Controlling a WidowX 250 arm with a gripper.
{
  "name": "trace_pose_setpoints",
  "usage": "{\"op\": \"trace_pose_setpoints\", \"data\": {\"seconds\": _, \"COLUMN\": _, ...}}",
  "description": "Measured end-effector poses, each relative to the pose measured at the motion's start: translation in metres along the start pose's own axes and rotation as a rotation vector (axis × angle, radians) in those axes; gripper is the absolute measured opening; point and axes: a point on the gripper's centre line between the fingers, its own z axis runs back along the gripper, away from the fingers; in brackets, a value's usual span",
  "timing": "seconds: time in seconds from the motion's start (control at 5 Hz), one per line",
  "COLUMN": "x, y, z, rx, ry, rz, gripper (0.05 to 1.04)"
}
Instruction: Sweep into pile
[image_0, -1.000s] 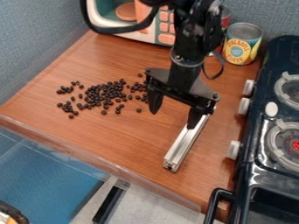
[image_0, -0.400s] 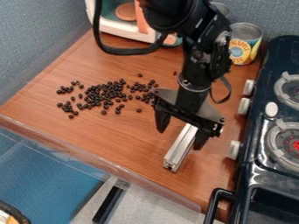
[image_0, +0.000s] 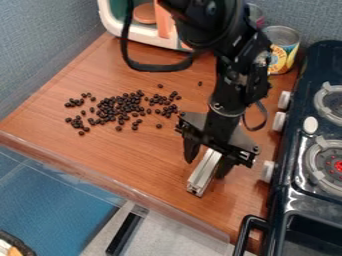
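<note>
Beans (image_0: 119, 107) loosely bunched, jaws wide astride a metal bar (image_0: 202, 178)

From where I'm standing, the dark beans lie in a ragged patch on the wooden tabletop (image_0: 140, 155), well apart from the gripper (image_0: 206, 169), with strays around the edges. The black jaws are spread wide, one either side of the silvery bar; whether they touch it, I can't tell. Over by the wall sit a toy oven (image_0: 143, 35) and a can (image_0: 286, 44), with a dark toy stove (image_0: 286, 187) alongside.

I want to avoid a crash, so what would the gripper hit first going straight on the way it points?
The gripper would probably meet the silver bar between its open fingers, or else the wooden counter; the height left is unclear.
</note>
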Motion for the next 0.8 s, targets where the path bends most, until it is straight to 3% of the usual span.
{"op": "trace_pose_setpoints", "data": {"seconds": 0.2, "x": 0.000, "y": 0.008, "z": -0.001, "rx": 0.026, "ry": 0.013, "rz": 0.026, "gripper": 0.390}}
{"op": "trace_pose_setpoints", "data": {"seconds": 0.4, "x": 0.001, "y": 0.019, "z": -0.002, "rx": 0.022, "ry": 0.037, "rz": 0.049, "gripper": 0.359}}
{"op": "trace_pose_setpoints", "data": {"seconds": 0.6, "x": 0.008, "y": 0.024, "z": 0.017, "rx": -0.035, "ry": 0.011, "rz": 0.068, "gripper": 0.359}}
{"op": "trace_pose_setpoints", "data": {"seconds": 0.8, "x": 0.020, "y": 0.039, "z": 0.053, "rx": -0.123, "ry": -0.049, "rz": 0.131, "gripper": 0.358}}
